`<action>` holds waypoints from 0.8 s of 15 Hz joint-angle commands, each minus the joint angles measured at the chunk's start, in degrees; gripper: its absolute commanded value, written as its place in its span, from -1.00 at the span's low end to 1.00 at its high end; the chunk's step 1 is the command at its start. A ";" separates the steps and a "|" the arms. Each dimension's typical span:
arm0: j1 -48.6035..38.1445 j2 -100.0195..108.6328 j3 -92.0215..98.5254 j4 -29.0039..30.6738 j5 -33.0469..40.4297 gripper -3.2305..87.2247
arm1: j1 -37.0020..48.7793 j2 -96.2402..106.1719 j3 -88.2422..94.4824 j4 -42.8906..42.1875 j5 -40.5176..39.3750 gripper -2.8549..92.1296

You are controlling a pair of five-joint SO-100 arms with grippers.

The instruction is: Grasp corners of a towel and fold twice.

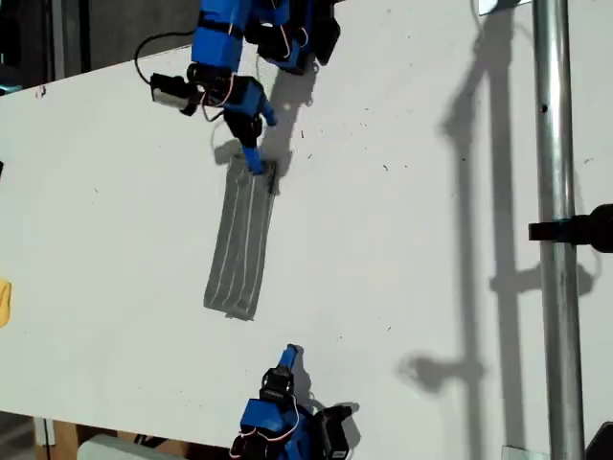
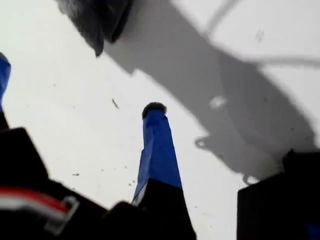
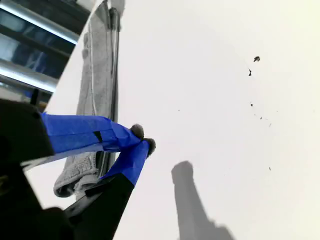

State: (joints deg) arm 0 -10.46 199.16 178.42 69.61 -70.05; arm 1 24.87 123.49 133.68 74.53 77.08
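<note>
The grey striped towel (image 1: 239,240) lies on the white table (image 1: 412,249) as a long narrow folded strip. My second gripper (image 1: 257,165) is at the strip's far end, beside one of its corners. In the second wrist view its (image 3: 142,140) blue fingertips meet, shut, just off the towel's (image 3: 97,65) edge, with no cloth seen between them. My first gripper (image 1: 287,356) stands near the table's front edge, a short way from the strip's near end. In the first wrist view it (image 2: 78,85) is open and holds nothing, with the towel's end (image 2: 95,20) ahead of it.
A metal pole (image 1: 556,240) with a black clamp (image 1: 575,230) stands at the exterior view's right. A yellow object (image 1: 3,302) shows at that view's left edge. The arms cast dark shadows on the table.
</note>
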 commanded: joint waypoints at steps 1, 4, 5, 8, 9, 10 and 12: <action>-0.44 0.35 0.35 -0.53 -0.09 -0.99 | 5.54 -15.56 -9.58 -9.67 -4.48 0.10; -0.53 0.35 0.35 -0.35 -0.09 -0.99 | 6.77 -37.62 -21.88 -13.54 -5.80 0.05; -0.53 0.35 0.35 -0.26 -0.26 -0.99 | 6.06 -43.51 -26.19 -13.80 -6.50 -0.06; -0.53 0.35 0.35 -0.09 -0.26 -0.99 | 6.50 -50.10 -34.63 -12.22 -7.56 -0.34; -0.53 0.35 0.35 -0.09 -0.26 -0.99 | 7.38 -50.45 -35.33 -11.95 -6.24 -0.80; -0.53 0.35 0.35 -0.09 -0.26 -0.99 | 8.17 -50.45 -35.51 -13.10 -6.77 -0.83; 0.18 0.26 0.35 0.09 -0.26 -0.99 | 9.40 -49.57 -34.98 -12.13 -8.35 -0.94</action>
State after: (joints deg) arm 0 -10.46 199.16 178.42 69.61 -70.05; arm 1 32.70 73.04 99.23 61.52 70.05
